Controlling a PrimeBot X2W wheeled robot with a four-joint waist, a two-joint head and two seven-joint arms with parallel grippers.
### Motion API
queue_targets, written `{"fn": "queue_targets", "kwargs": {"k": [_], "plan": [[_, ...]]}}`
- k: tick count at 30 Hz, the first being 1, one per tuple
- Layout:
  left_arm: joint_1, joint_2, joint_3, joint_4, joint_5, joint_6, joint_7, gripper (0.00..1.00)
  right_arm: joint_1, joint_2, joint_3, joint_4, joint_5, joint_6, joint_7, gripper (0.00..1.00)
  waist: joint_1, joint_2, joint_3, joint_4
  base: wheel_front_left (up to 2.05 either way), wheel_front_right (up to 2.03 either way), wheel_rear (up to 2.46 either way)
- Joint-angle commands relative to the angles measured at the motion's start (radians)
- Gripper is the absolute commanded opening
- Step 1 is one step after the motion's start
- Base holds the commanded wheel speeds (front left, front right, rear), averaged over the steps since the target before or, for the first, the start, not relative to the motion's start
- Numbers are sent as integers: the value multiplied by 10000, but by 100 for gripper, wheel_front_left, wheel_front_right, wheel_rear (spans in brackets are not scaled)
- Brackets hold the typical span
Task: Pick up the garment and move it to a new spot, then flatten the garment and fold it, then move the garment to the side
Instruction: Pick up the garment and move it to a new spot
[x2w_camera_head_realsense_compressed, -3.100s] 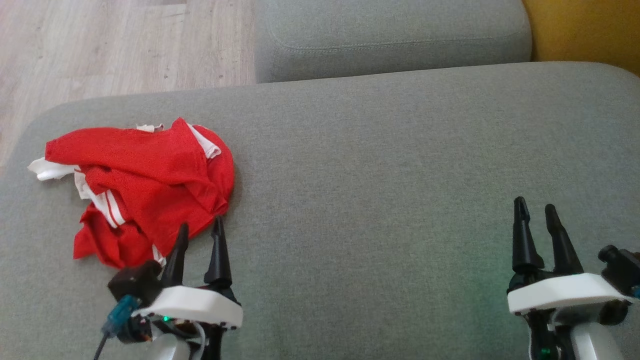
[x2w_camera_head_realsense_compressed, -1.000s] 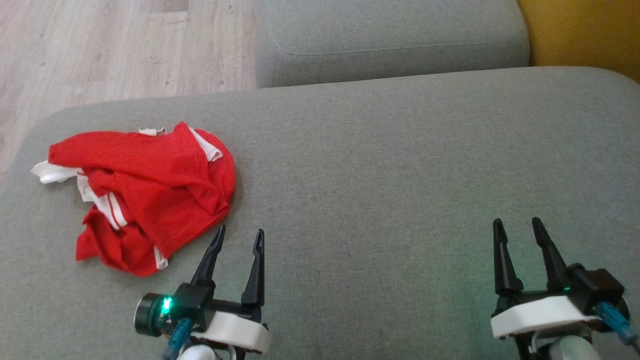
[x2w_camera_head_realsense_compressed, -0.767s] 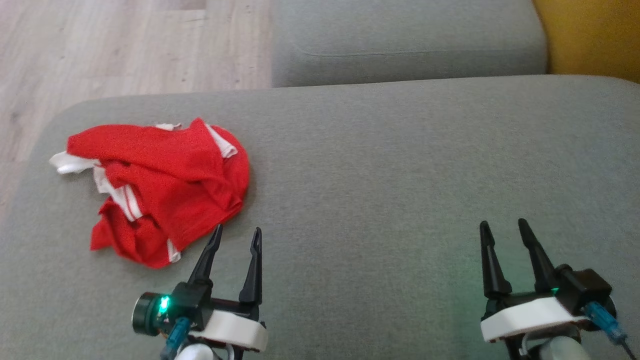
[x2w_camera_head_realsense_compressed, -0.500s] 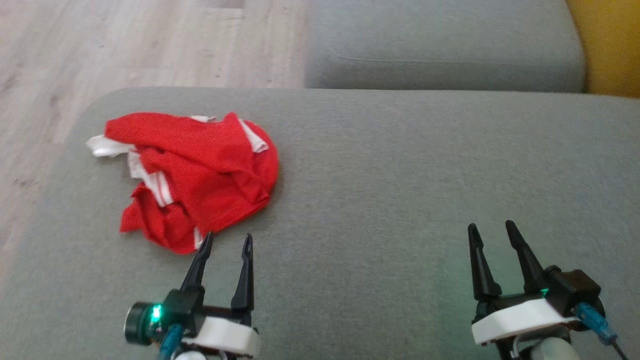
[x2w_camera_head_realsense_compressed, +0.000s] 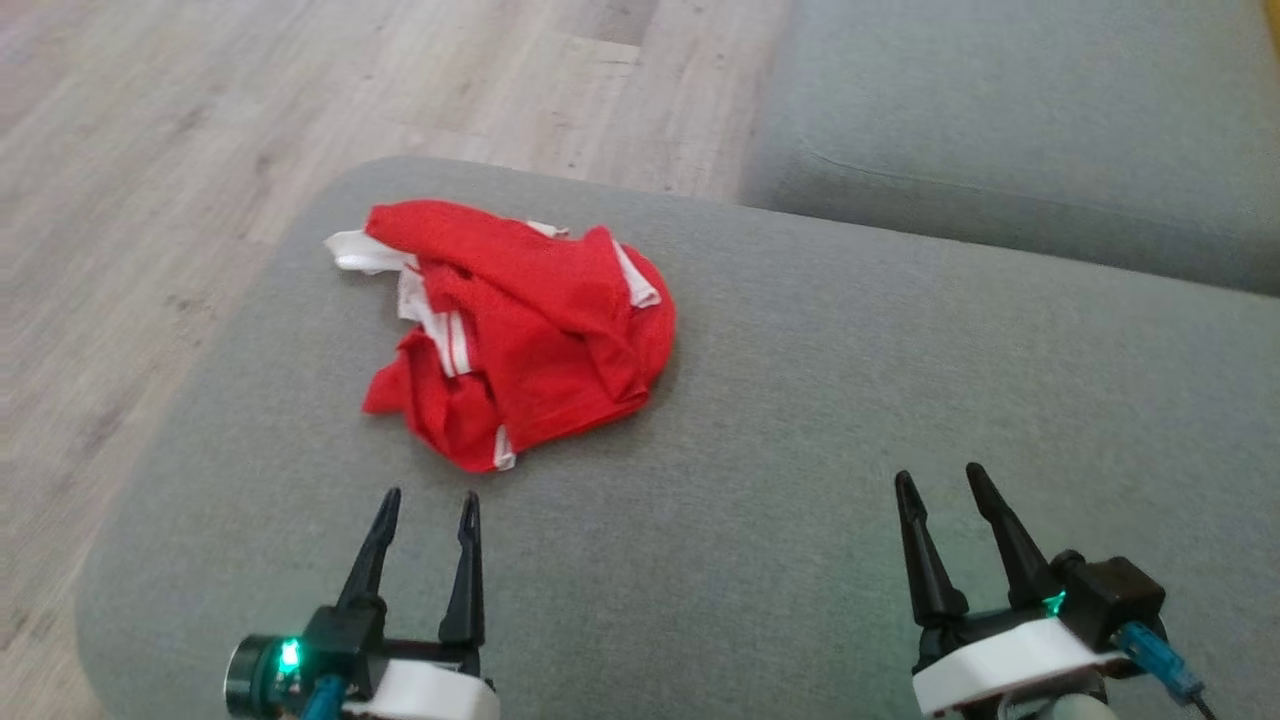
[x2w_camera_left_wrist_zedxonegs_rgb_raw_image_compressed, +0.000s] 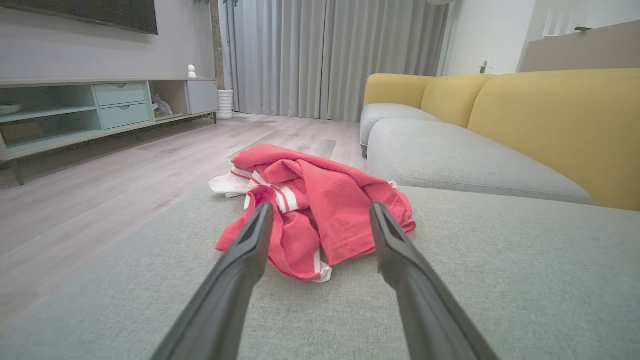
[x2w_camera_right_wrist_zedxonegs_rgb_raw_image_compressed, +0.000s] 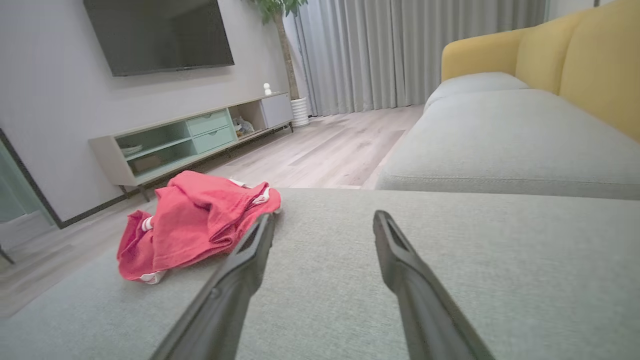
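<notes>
Red garment (x2w_camera_head_realsense_compressed: 530, 330) looks light, limp mesh crumpled on the sofa cushion (x2w_camera_head_realsense_compressed: 850, 450); pinch its raised near fold, left gripper (x2w_camera_head_realsense_compressed: 425, 510) and right gripper (x2w_camera_head_realsense_compressed: 940, 490) both spread, empty.

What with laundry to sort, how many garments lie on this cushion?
1: a crumpled red garment with white trim lies on the grey cushion near its left end, just ahead of the open left gripper. Anything bundled inside it would be hidden.

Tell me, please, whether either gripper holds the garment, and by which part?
Nothing is held. The left gripper and right gripper are open and empty; the red garment lies crumpled on the grey cushion, touching neither.
</notes>
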Motion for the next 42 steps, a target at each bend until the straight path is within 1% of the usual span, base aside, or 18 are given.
{"fn": "queue_targets", "kwargs": {"k": [1, 9, 12, 14, 17, 19, 21, 23, 26, 28, 31, 32, 34, 36, 39, 41, 42], "plan": [[-227, -37, 367, -363, 122, -34, -95, 100, -269, -100, 246, -314, 82, -7, -111, 100, 1, 0, -66, 228, 0, 0, 0], [-261, -47, 488, -398, 235, -138, -95, 100, -290, -100, 389, -335, 237, -7, -111, 100, 1, 0, 51, 462, 0, 0, 0], [-629, -20, 322, -331, 415, -302, -95, 100, -324, -100, 304, -424, 245, -7, -111, 100, 1, 0, 306, 444, 0, 0, 0], [-1142, 110, 248, -272, 554, -463, -95, 100, -445, -100, 246, -499, 166, -7, -111, 100, 1, 0, 661, 334, 0, 0, 0], [-2280, 451, 139, -10, 737, -815, 10, 100, -711, -100, 142, -628, 76, -7, -111, 100, 1, 0, 1250, 97, 0, 0, 0], [-3217, 741, 19, 245, 848, -1073, 459, 100, -886, -100, 58, -721, 43, -7, -111, 100, 1, 0, 1665, -58, 0, 0, 0], [-4254, 1047, -162, 584, 878, -1321, 1140, 100, -1060, -100, -6, -780, -11, -7, -111, 100, 1, 0, 2053, -224, 0, 0, 0], [-5285, 1376, -442, 990, 832, -1494, 1935, 100, -1238, -100, -13, -800, -86, -7, -111, 100, 1, 0, 2413, -416, 0, 0, 0], [-6613, 1817, -982, 1778, 390, -1594, 3245, 100, -1531, -100, -2, -805, -149, -7, -111, 100, 1, 0, 2863, -741, 0, 0, 0], [-7332, 2250, -1713, 2240, -7, -1603, 3943, 100, -1724, -100, 13, -807, -84, -7, -111, 100, 1, 0, 3120, -984, 0, 0, 0], [-8095, 2768, -2632, 2804, -740, -1606, 4429, 100, -1942, -100, 71, -722, 88, -7, -111, 100, 1, 0, 3382, -1323, 0, 0, 0], [-8379, 3041, -3209, 3202, -1250, -1607, 4744, 100, -2019, -100, 177, -660, 135, -7, -111, 100, 1, 0, 3477, -1504, 0, 0, 0], [-8580, 3325, -3692, 3579, -1580, -1608, 4939, 100, -2077, -100, 248, -606, 230, -7, -111, 100, 1, 0, 3534, -1687, 0, 0, 0], [-8677, 3493, -4059, 3934, -1904, -1609, 5089, 100, -2125, -100, 275, -575, 313, -7, -111, 100, 1, 0, 3555, -1851, 0, 0, 0], [-8740, 3651, -4503, 4354, -2352, -1609, 5239, 100, -2182, -100, 286, -548, 390, -7, -111, 100, 1, 0, 3546, -2039, 0, 0, 0], [-8772, 3703, -4622, 4472, -2439, -1609, 5243, 100, -2196, -100, 289, -547, 401, -7, -111, 100, 1, 0, 3534, -2089, 0, 0, 0], [-8796, 3747, -4744, 4564, -2534, -1609, 5225, 96, -2209, -100, 290, -546, 411, -7, -111, 100, 1, 0, 3516, -2139, 0, 0, 0]]}}
